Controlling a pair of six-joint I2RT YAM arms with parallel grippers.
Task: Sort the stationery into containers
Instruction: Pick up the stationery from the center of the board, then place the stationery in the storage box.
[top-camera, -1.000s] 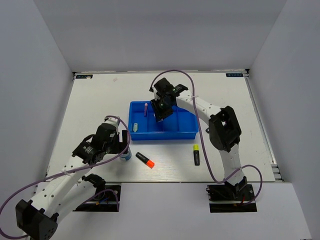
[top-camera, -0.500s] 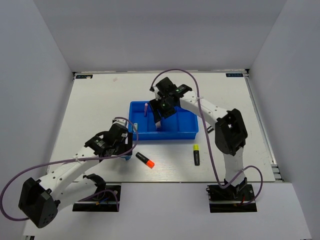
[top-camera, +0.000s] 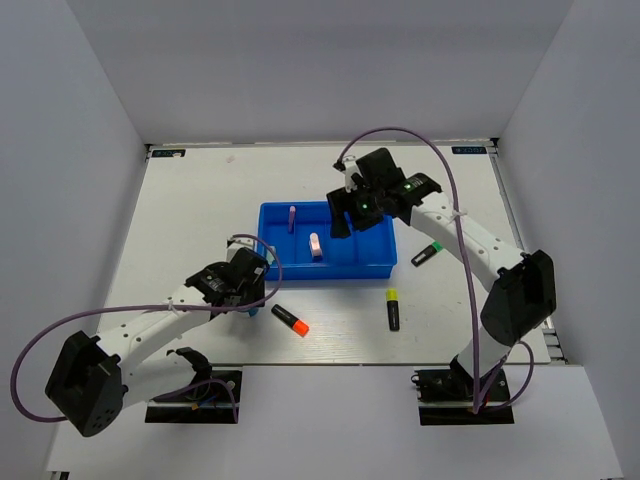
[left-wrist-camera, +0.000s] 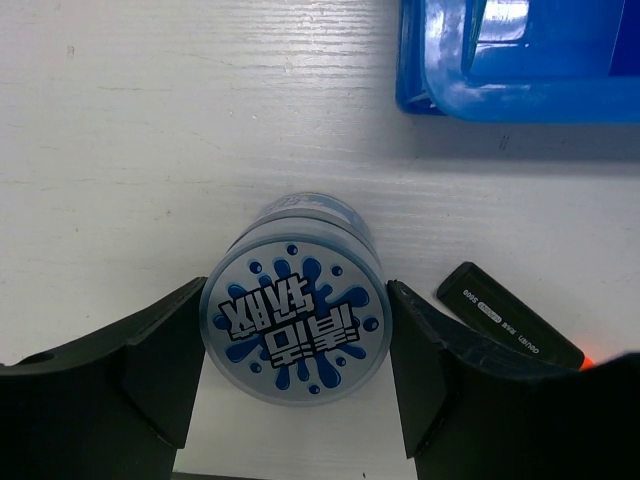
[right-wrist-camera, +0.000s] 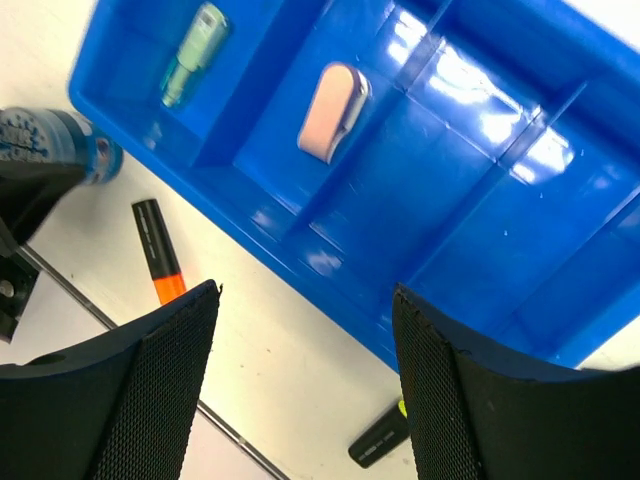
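Observation:
The blue tray (top-camera: 372, 262) stands mid-table, also in the right wrist view (right-wrist-camera: 520, 230). In it lie a pink eraser (top-camera: 315, 246) (right-wrist-camera: 333, 110), a second pink eraser (top-camera: 291, 214) and a pale grey-green piece (right-wrist-camera: 195, 52). My right gripper (top-camera: 345, 215) (right-wrist-camera: 307, 295) hangs open and empty over the tray's near right part. The blue-and-white can (top-camera: 253, 312) (left-wrist-camera: 296, 325) stands on the table. My left gripper (top-camera: 250, 300) (left-wrist-camera: 297, 290) is closed on the can, its fingers (left-wrist-camera: 160, 350) on either side of the lid. Orange-capped (top-camera: 289, 319), yellow-capped (top-camera: 392, 308) and green-capped (top-camera: 427, 255) markers lie on the table.
The tray's near left corner (left-wrist-camera: 430, 95) is just beyond the can. The orange-capped marker's black end (left-wrist-camera: 505, 325) lies close to my left gripper's right finger. Grey walls enclose the white table (top-camera: 190, 210) on three sides.
My right gripper let the pink eraser go into the tray and moved right, uncovering the green-capped marker. My left gripper moved down to grip the can, which stayed put.

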